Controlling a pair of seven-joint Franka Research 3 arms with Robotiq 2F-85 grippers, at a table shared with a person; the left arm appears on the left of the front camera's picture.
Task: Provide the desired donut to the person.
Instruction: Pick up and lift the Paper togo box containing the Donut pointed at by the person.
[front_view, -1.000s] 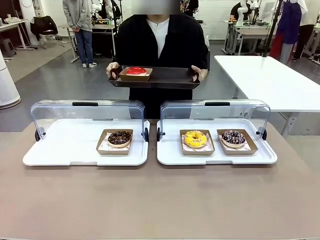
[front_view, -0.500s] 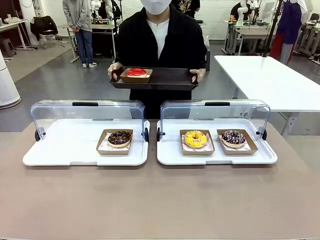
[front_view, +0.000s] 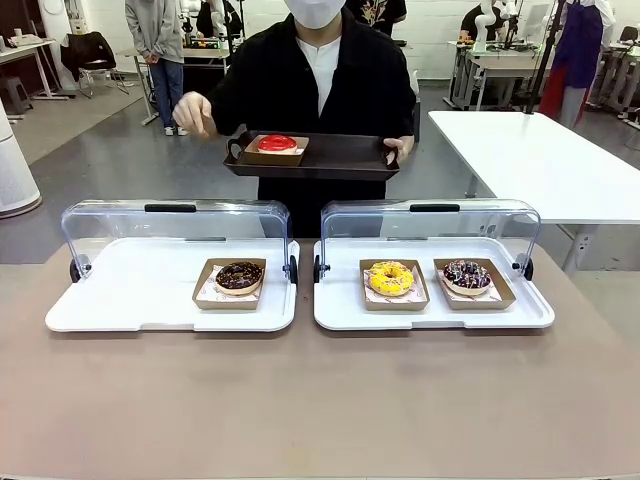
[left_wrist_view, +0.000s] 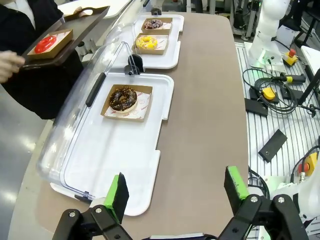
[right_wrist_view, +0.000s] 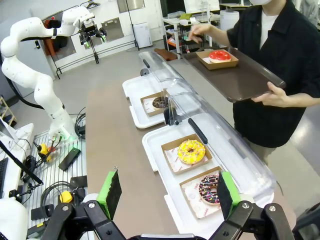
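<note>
Red donut (front_view: 274, 143) on tray (front_view: 340, 153), held by person (front_view: 270, 90), L gripper (left_wrist_view: 175, 173) spread

Beyond my brown worktop (front_view: 320, 410) I see a glossy grey floor (front_view: 120, 170), a white table (front_view: 540, 160) off the far right corner, and a chair (front_view: 97, 68) far left.

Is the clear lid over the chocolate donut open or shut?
Open: the clear lid is swung back behind the white tray, leaving the chocolate donut uncovered.
</note>
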